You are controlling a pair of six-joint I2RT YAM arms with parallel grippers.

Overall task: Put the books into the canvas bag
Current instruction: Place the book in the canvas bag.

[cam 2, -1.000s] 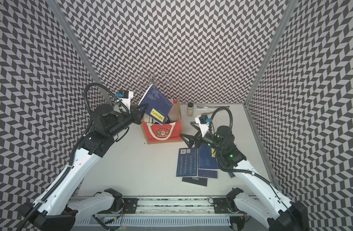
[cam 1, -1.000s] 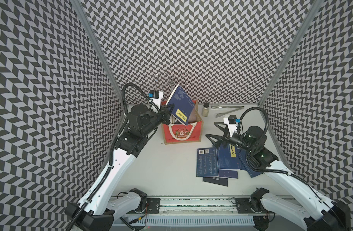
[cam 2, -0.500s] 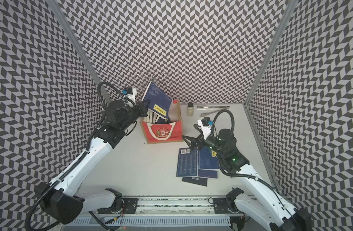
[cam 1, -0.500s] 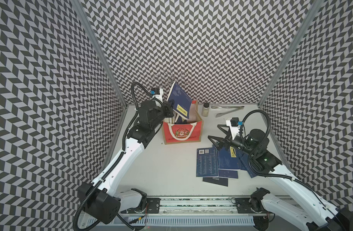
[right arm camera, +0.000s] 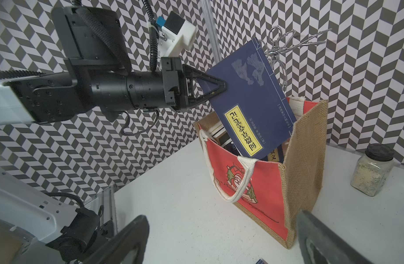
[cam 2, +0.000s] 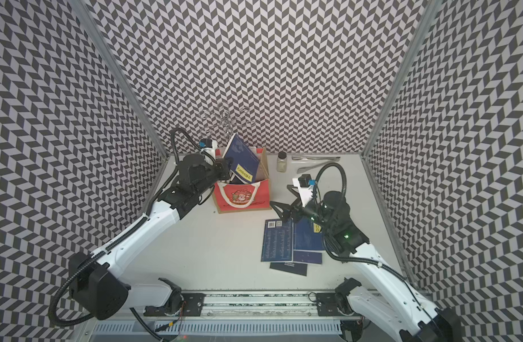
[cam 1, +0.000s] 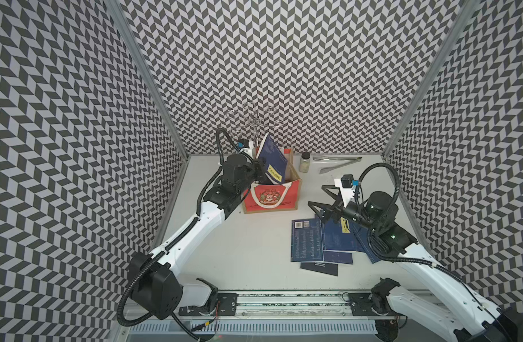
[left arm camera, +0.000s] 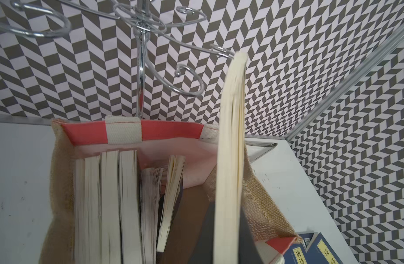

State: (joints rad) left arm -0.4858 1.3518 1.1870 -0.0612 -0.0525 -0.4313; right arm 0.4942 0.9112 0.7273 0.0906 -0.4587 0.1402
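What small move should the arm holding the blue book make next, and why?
Probably lower the thin navy book with the yellow label deeper into the red-and-jute canvas bag: the left gripper is clamped on it, tilted, only its lower corner inside.

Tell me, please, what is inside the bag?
Several books stand upright in the bag, page edges up. The left claw holds a navy book tilted, its lower corner below the rim. The bag's bottom is bare on the right.

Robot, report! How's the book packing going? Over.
Left jaws shut on navy book, tilted, lower end inside bag. Right jaws open, empty, by table books. Nothing blocking.
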